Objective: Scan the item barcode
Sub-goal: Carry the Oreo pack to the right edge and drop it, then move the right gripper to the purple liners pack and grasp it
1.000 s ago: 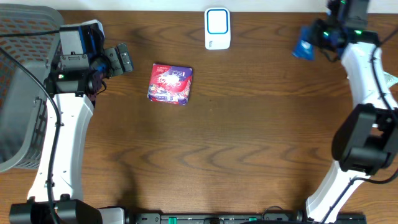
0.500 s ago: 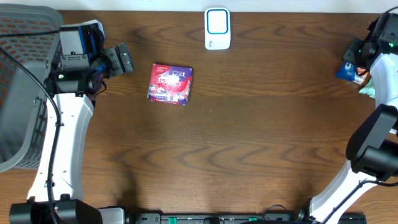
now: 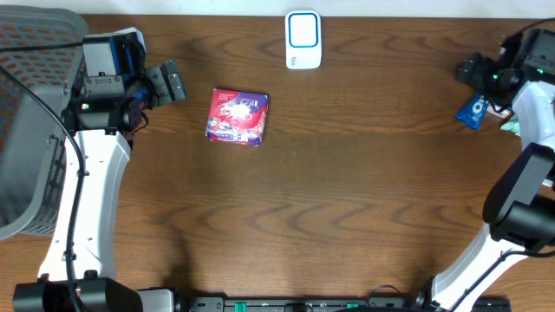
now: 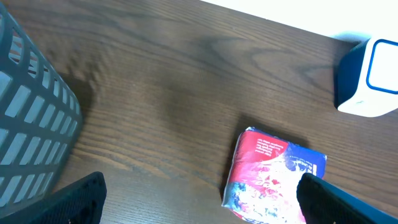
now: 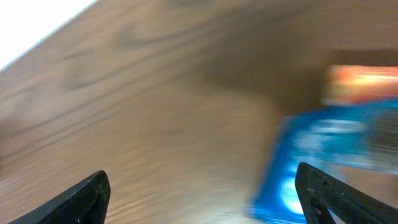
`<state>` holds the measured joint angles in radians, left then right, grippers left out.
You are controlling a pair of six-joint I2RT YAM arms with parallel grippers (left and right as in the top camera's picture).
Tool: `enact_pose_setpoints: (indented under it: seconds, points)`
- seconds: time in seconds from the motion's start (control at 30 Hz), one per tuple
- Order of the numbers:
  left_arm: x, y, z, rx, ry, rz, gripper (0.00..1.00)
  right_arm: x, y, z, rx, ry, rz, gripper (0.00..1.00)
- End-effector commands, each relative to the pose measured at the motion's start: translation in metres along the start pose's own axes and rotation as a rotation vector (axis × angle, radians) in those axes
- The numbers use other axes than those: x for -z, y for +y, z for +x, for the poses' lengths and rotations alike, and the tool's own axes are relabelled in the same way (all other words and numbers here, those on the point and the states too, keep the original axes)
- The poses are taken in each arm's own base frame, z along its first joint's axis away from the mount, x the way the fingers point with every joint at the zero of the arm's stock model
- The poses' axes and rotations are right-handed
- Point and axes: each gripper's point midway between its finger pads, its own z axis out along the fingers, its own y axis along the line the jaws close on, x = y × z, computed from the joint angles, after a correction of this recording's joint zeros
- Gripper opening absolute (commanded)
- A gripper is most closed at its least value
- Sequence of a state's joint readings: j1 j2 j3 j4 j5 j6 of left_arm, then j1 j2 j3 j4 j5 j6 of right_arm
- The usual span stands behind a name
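Basket [image 3: 26,130]: grey mesh, close beside the left gripper on its outer side. By my reading it plays no part in the scan.
Left gripper [image 3: 169,83]: fingers spread wide with nothing between them, hovering over the bare table [image 3: 347,191]. Its wrist view shows both fingertips [image 4: 81,199] at the lower corners of the frame.
Red-and-purple packet [image 3: 238,117]: lies flat on the table just ahead of the left gripper and apart from it, nearer one finger than the other. This is likely the item due for scanning. No barcode shows on the upper face, so it may be underneath; I cannot tell.
Packet handling: it looks like a light, soft foil pouch — glossy, so probably slippery, and more likely to crumple than break. It is best taken across its narrow width, near the middle or along a long edge. A gentle squeeze should do, leaving the printed faces uncovered for the reader.
Scanner [image 3: 303,40]: white with a blue window, at the table's far edge. It stands beyond the packet from the left gripper, well apart from both grippers and roughly between them.
Right gripper [image 3: 475,71]: jaws stand wide and hold nothing. Its wrist view is badly blurred.
Blue packet [image 3: 475,110]: lies on the table just beside the right gripper, free of its fingers. It is probably another small, light, glossy wrapper — the blur hides any detail.
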<state>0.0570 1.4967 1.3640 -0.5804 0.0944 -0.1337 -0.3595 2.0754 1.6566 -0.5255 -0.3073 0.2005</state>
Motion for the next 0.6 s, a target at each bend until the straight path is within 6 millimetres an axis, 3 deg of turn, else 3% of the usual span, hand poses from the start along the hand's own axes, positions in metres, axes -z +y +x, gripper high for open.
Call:
enact_pose_setpoints:
  seconds: [0.0,0.1,0.4,0.57]
  points:
    - [-0.003,0.003,0.003,-0.001,0.01,-0.013,0.98,0.001,0.078,0.022,0.026,0.093,-0.341,0.92]
    - [-0.003,0.003,0.003,-0.001,0.011,-0.013,0.98,0.004,0.117,0.043,0.055,0.162,-0.451,0.99]
    - [-0.003,0.003,0.003,-0.001,0.011,-0.013,0.98,-0.013,0.22,0.137,0.25,0.333,-0.479,0.99]
    - [-0.003,0.003,0.003,-0.001,0.011,-0.013,0.98,-0.009,0.276,0.192,0.286,0.421,-0.488,0.99]
